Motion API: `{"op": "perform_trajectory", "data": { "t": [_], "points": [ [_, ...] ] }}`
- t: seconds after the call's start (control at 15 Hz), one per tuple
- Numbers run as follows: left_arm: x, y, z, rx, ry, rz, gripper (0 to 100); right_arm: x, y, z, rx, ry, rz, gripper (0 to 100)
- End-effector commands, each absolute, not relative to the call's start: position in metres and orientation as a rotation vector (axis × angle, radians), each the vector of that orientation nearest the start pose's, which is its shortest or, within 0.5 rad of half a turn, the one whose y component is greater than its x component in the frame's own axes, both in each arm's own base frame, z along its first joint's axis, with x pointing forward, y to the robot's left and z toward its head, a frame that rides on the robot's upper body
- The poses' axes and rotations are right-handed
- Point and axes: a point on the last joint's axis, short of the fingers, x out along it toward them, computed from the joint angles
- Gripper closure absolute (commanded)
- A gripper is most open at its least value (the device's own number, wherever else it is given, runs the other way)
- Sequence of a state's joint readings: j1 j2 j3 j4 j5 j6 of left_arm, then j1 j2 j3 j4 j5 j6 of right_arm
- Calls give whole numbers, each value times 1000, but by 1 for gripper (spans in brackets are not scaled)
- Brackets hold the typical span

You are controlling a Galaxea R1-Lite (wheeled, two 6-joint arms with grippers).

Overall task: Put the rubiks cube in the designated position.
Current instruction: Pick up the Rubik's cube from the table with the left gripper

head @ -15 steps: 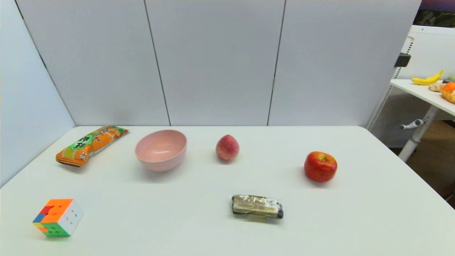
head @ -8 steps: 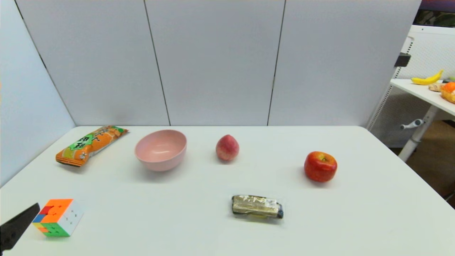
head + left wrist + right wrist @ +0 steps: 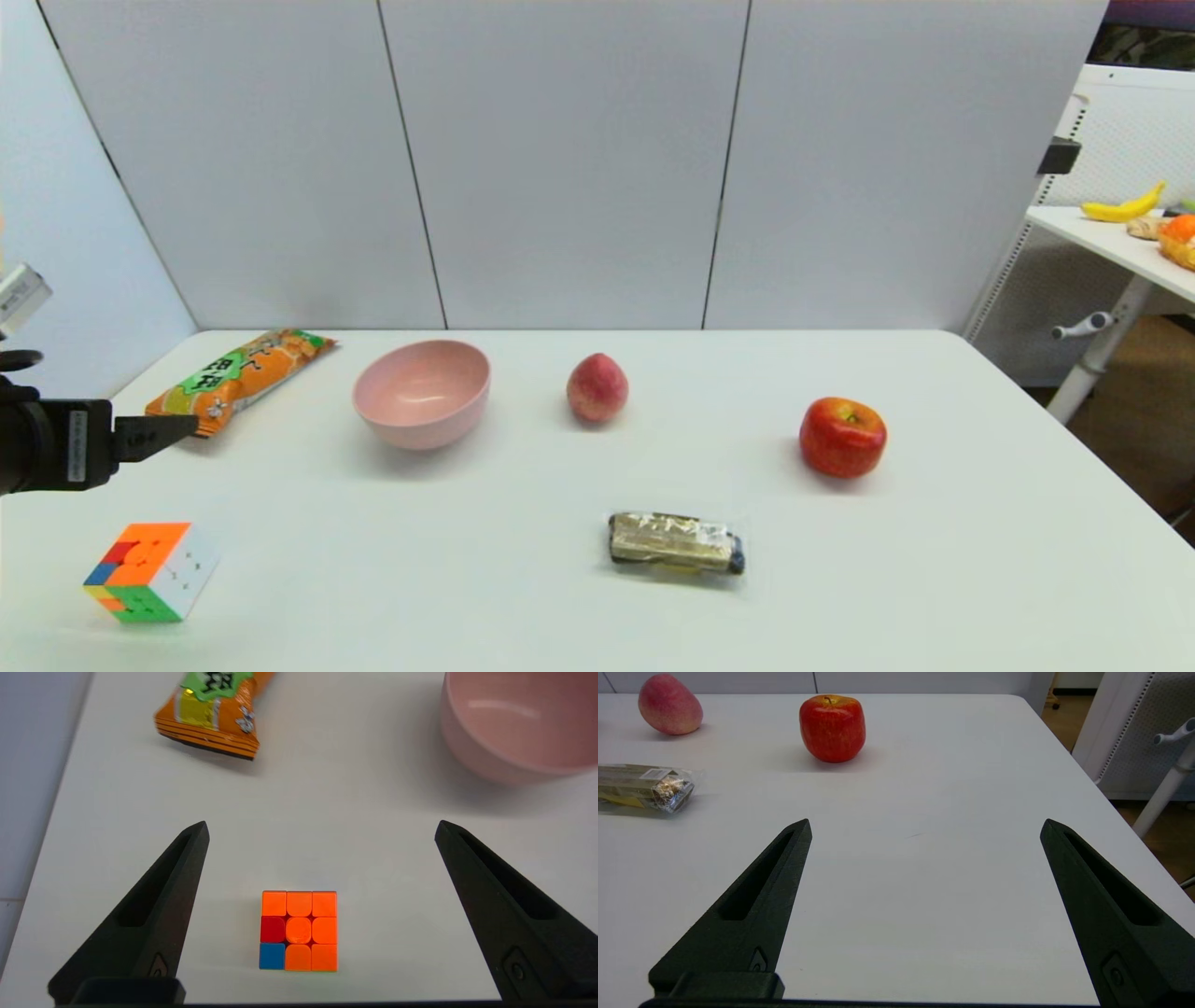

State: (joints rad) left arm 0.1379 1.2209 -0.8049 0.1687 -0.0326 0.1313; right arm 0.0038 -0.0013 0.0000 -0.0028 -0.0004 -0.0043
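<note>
Since half a second earlier, your left gripper (image 3: 321, 828) had risen from beside the rubiks cube (image 3: 151, 570) to hang above it, fingers spread wide, nothing held. The cube sat untouched at the table's (image 3: 934, 579) near-left corner, orange face up. Your right gripper (image 3: 925, 826) waited spread apart well short of the apple (image 3: 832, 728).

Bare table (image 3: 392, 569) was seen all around the rubiks cube (image 3: 149, 570), with the snack packet (image 3: 238, 378) and pink bowl (image 3: 422, 392) well beyond it.

orange snack packet (image 3: 240, 378) bears black characters on green; unreadable
</note>
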Motion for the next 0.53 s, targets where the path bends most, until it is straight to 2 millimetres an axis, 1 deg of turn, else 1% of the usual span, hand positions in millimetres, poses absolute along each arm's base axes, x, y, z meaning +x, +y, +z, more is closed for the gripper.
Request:
{"op": "perform_trajectory", "data": {
  "t": [0.07,0.27,0.53],
  "points": [
    [199,32,207,72,814,-41,0,-23,0,76,-5,-3,5,0],
    [204,42,201,116,909,-60,0,-23,0,76,-5,-5,3,0],
    [205,45,189,101,1004,-83,0,-23,0,76,-5,-3,5,0]
  ]
}}
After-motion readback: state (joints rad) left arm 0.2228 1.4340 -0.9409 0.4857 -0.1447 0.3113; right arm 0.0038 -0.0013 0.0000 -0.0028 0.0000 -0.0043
